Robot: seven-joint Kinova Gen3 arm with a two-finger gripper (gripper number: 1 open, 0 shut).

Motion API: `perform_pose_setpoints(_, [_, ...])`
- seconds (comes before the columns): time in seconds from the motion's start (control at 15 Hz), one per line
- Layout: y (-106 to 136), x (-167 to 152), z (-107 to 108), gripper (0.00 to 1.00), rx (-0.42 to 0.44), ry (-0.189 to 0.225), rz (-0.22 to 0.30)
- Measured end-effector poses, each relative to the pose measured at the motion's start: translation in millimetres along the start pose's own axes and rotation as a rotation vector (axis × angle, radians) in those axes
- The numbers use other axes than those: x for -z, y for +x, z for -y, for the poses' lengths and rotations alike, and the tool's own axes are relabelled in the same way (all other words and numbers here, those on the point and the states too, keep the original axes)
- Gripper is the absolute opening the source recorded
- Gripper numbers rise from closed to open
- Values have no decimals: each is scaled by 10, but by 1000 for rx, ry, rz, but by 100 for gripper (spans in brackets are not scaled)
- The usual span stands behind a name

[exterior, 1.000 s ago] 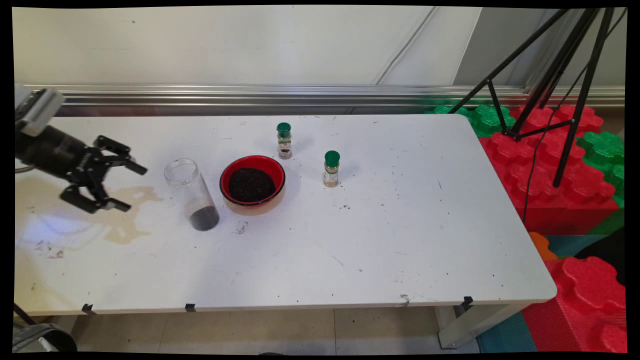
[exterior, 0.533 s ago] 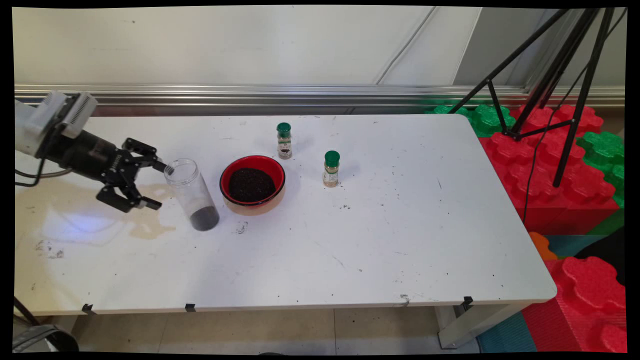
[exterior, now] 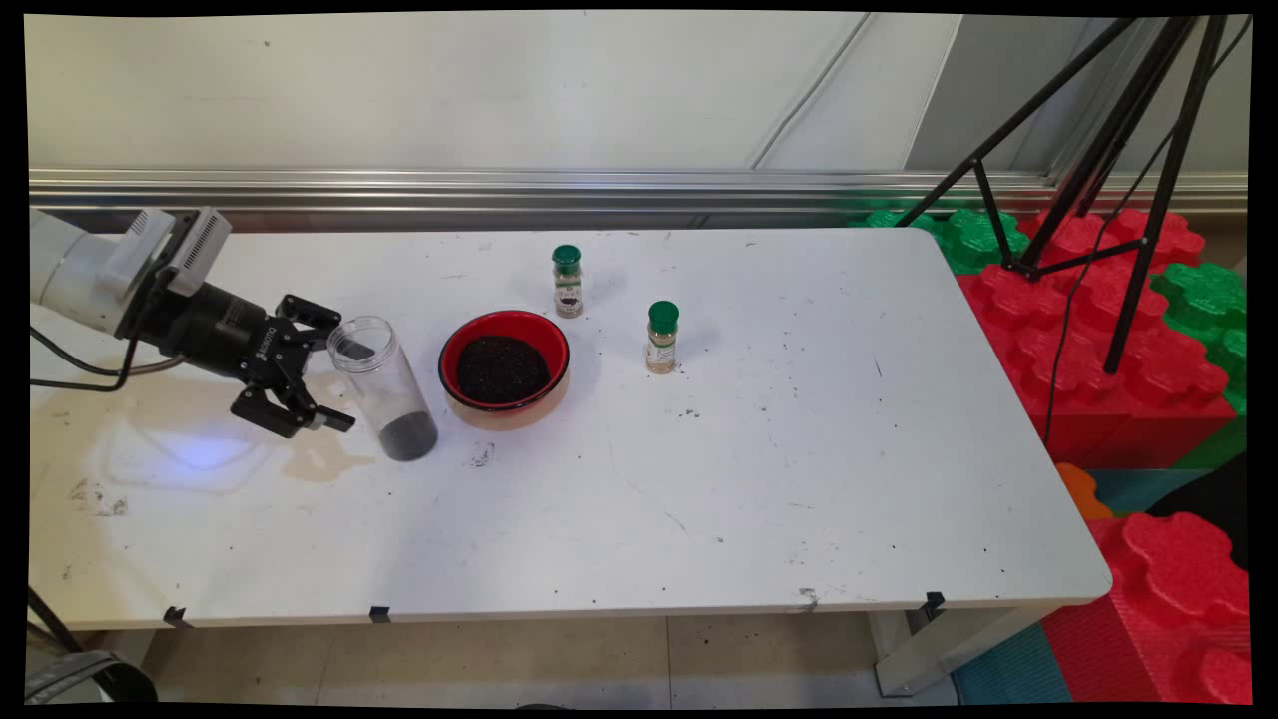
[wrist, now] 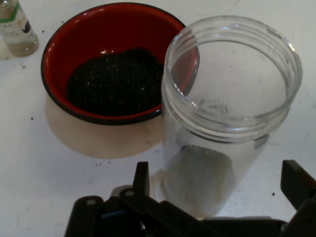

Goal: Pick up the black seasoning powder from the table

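Note:
A clear plastic jar (exterior: 382,389) stands open-topped on the white table (exterior: 799,449), with a little dark powder at its bottom. My gripper (exterior: 351,387) is open and reaches the jar from the left, one finger on either side of it, close to touching. In the hand view the jar (wrist: 197,123) rises between the fingers (wrist: 141,178) of the gripper (wrist: 218,187). Just right of the jar sits a red bowl (exterior: 504,411) of dark grains, also seen in the hand view as the bowl (wrist: 98,24) beyond the jar.
Two green-capped spice bottles stand behind the bowl, one (exterior: 567,282) farther back and one (exterior: 661,338) to the right; the hand view shows one bottle (wrist: 17,29). A brown shadow (exterior: 319,461) lies under the gripper. A black tripod (exterior: 1108,150) and red and green foam blocks (exterior: 1098,330) stand off the right end.
The gripper has travelled right across the table's left part, staying open, until its fingers came around the jar. The jar, bowl and bottles have not moved.

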State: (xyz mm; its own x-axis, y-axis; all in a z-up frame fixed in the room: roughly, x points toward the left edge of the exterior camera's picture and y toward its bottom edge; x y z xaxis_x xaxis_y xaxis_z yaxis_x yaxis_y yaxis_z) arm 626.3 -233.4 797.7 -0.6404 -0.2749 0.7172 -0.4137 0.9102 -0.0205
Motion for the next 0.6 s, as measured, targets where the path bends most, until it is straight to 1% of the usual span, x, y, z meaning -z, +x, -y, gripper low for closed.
perform_pose_setpoints(0.6, [-154, -178, -15, 100, 39, 9, -43])
